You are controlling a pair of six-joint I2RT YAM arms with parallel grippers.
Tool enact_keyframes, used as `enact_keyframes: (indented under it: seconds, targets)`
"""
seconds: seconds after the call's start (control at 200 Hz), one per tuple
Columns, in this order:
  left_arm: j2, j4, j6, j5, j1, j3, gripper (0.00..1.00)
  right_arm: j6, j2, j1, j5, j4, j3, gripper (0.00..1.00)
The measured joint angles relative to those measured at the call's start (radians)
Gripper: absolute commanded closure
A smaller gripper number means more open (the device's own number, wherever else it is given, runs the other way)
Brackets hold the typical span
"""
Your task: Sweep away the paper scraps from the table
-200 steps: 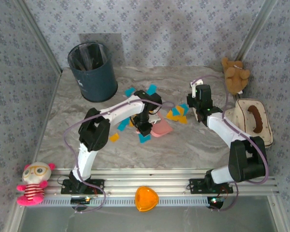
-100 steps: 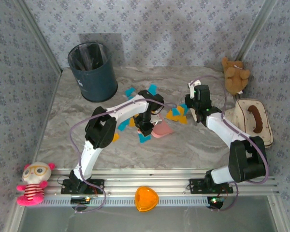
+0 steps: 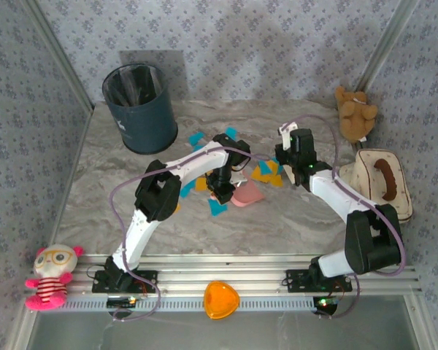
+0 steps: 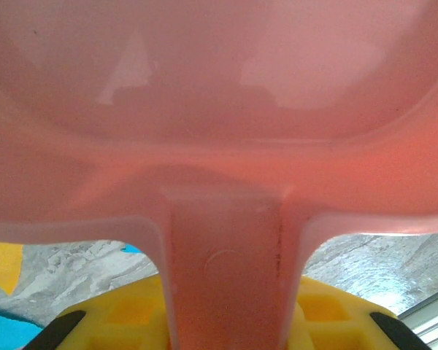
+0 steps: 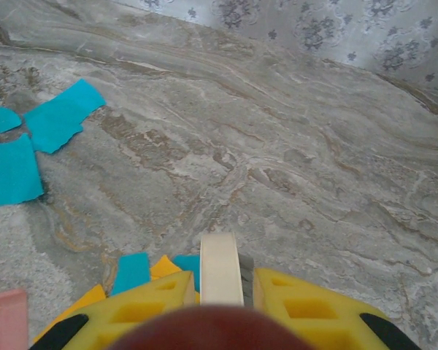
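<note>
Cyan and orange paper scraps (image 3: 266,173) lie on a marble worktop (image 3: 277,219).
Top: scraps cluster mid-worktop beside a pink dustpan (image 3: 247,195). Left wrist: left end effector (image 4: 224,317) clamps the dustpan's handle. Right wrist: right end effector (image 5: 220,292) pinches a cream handle (image 5: 220,262); scraps seem featherlight, flat, better swept than gripped.

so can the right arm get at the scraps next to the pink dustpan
Probably yes: the right gripper, shut on a white handle, hangs close beside those scraps, nothing between; the dustpan lies on their other side.
</note>
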Motion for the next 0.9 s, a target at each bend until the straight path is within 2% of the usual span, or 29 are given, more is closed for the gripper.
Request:
enact_keyframes:
  seconds: [0.904]
  targets:
    - [0.028, -0.025, 0.0, 0.022, 0.026, 0.045, 1.0, -0.064, -0.02, 0.155, -0.109, -0.087, 0.0, 1.0]
